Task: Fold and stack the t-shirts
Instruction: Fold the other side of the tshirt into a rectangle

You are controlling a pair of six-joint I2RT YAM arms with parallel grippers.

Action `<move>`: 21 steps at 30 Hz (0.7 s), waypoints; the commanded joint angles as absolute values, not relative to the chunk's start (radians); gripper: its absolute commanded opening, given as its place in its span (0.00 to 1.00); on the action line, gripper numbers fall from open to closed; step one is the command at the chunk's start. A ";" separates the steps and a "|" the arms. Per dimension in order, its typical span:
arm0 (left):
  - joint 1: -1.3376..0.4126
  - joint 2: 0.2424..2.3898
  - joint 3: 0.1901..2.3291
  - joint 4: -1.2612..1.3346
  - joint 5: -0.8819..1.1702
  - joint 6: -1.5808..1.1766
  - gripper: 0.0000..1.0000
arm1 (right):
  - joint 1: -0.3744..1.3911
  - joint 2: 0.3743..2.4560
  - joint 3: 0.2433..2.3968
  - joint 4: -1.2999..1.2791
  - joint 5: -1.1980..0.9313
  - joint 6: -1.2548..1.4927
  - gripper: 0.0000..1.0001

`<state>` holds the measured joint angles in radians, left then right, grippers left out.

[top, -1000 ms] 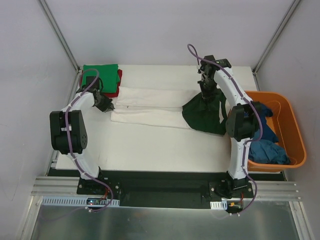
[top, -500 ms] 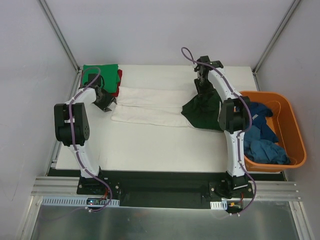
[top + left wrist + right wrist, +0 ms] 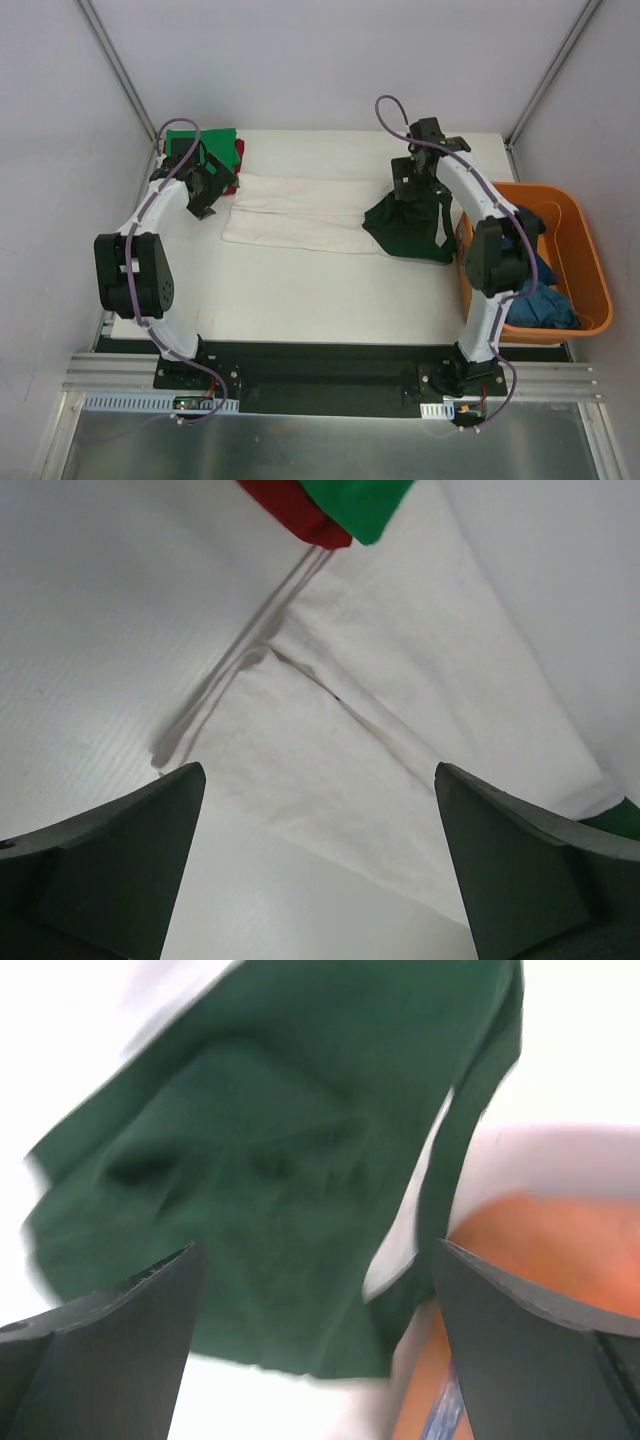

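Top external view: white t-shirt (image 3: 300,215) lies on the table (image 3: 300,300), folded into a long strip running left to right across the back half. Its dark green part (image 3: 410,232) is bunched at the right end, near the orange tub (image 3: 590,275). Tub sits off the table's right edge with blue t-shirts (image 3: 535,295) crumpled inside. Back left corner: bright green t-shirt (image 3: 203,148) folded flat on top of a red t-shirt (image 3: 237,168), only a red edge showing on the right side. Stack is just beside the strip's left end; touching or not, cannot tell.

Left gripper (image 3: 207,195) hangs over the strip's left end, between the stack and the white cloth. Left wrist view: both fingers (image 3: 100,870) spread wide at the frame edges, nothing between them, holding nothing. White cloth lies below with a fold line running diagonally, and the red and green corner shows at the top.

Right gripper (image 3: 408,188) sits over the back edge of the dark green part. Right wrist view is blurred, but its fingers (image 3: 110,1340) are wide apart with nothing gripped. Dark green cloth fills the view under them, with the orange tub and a bit of blue at lower right. Neither gripper's fingertips touch the cloth.
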<state>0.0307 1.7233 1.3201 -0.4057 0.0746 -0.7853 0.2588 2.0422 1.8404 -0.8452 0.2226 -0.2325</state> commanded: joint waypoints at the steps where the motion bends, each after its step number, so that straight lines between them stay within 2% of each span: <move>1: 0.003 1.643 1.269 -0.414 0.071 -0.735 0.99 | 0.261 1.824 1.631 -0.767 -0.083 -0.080 0.97; 4: -0.038 1.651 1.250 -0.413 0.101 -0.724 0.99 | 0.276 1.793 1.513 -0.664 -0.217 -0.009 0.99; 11: -0.055 1.677 1.230 -0.414 0.127 -0.712 0.99 | 0.344 1.962 1.624 -0.640 -0.042 0.060 0.85; 12: -0.055 1.678 1.226 -0.414 0.120 -0.712 0.99 | 0.344 1.980 1.637 -0.621 -0.016 0.069 0.78; 14: -0.055 1.680 1.224 -0.414 0.115 -0.712 0.99 | 0.344 2.038 1.683 -0.600 -0.006 0.103 0.70; 15: -0.055 1.678 1.224 -0.414 0.114 -0.710 1.00 | 0.344 2.058 1.701 -0.598 0.033 0.118 0.62; 16: -0.055 1.681 1.226 -0.414 0.106 -0.709 0.99 | 0.345 2.077 1.733 -0.600 0.044 0.130 0.60; 17: -0.055 1.686 1.227 -0.414 0.104 -0.707 0.99 | 0.344 2.103 1.750 -0.600 0.054 0.153 0.51; 19: -0.055 1.689 1.230 -0.414 0.104 -0.706 0.99 | 0.347 2.120 1.781 -0.591 0.104 0.172 0.43; 20: -0.055 1.693 1.233 -0.414 0.104 -0.704 0.99 | 0.347 2.132 1.792 -0.586 0.112 0.178 0.33; 21: -0.055 1.697 1.236 -0.414 0.104 -0.704 0.99 | 0.347 2.138 1.798 -0.580 0.135 0.182 0.30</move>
<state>-0.0528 1.6836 1.2278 -0.4068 0.1127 -0.7303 0.3500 2.1304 1.7184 -0.6212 0.0338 0.1139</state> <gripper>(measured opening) 0.993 0.368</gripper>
